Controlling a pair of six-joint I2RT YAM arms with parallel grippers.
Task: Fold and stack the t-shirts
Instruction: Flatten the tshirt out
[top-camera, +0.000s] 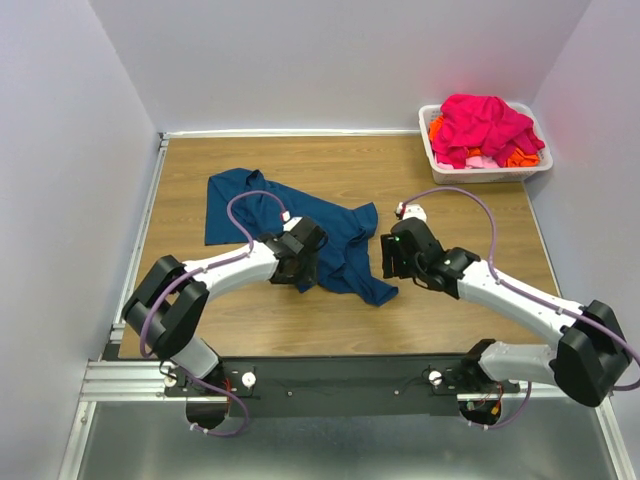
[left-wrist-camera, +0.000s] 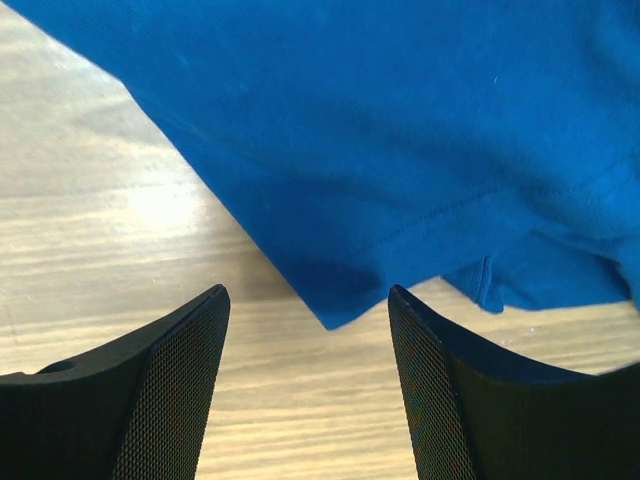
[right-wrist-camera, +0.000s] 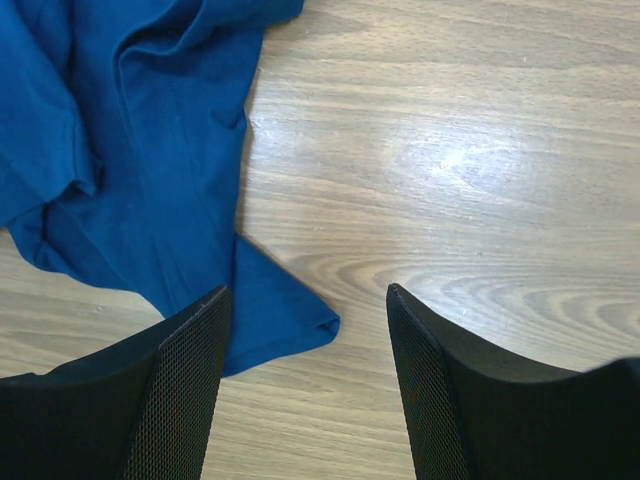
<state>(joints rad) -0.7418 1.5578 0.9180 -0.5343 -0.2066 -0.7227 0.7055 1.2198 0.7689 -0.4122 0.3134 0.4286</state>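
A dark teal-blue t-shirt lies crumpled on the wooden table, mid-left; its chest print is hidden. My left gripper is open over the shirt's near edge; in the left wrist view a pointed corner of the blue t-shirt ends just ahead of the gap between the fingers. My right gripper is open just right of the shirt's lower right corner; in the right wrist view that corner of the blue t-shirt lies beside the left finger. Magenta-pink and orange t-shirts are piled in the basket.
A white plastic basket stands at the back right corner of the table. Bare wood lies between it and my right arm. Pale walls close in the table on the left, back and right.
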